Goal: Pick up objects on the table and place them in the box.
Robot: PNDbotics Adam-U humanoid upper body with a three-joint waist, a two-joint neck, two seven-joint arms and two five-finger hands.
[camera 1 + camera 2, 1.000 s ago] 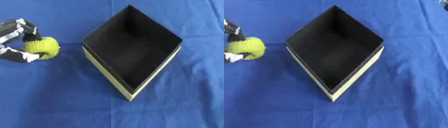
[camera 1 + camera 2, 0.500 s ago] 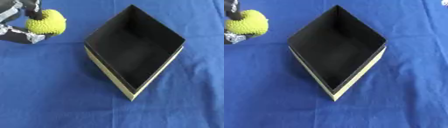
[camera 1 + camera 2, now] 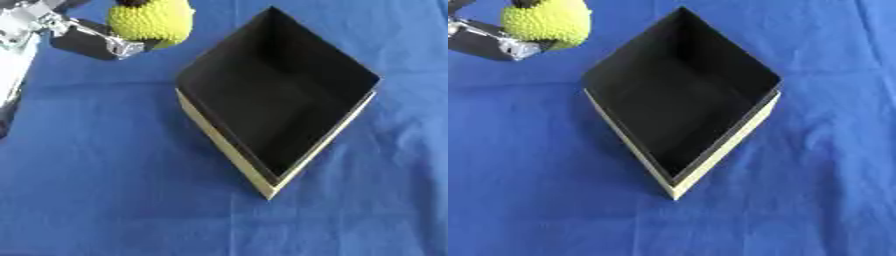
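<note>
So we've got our left hand (image 3: 83, 37) up in the top-left corner with its fingers (image 3: 118, 46) curled around the bumpy yellow-green ball (image 3: 150, 21), carried clear of the blue-covered bench (image 3: 105, 200), just beside the box's left corner but not over the opening. The black box (image 3: 278, 107) sits diamond-wise, open and empty, so there's a wide mouth to aim at. We'd guess the ball is held high so it clears the near wall before the drop. Our right hand isn't showing anywhere.
</note>
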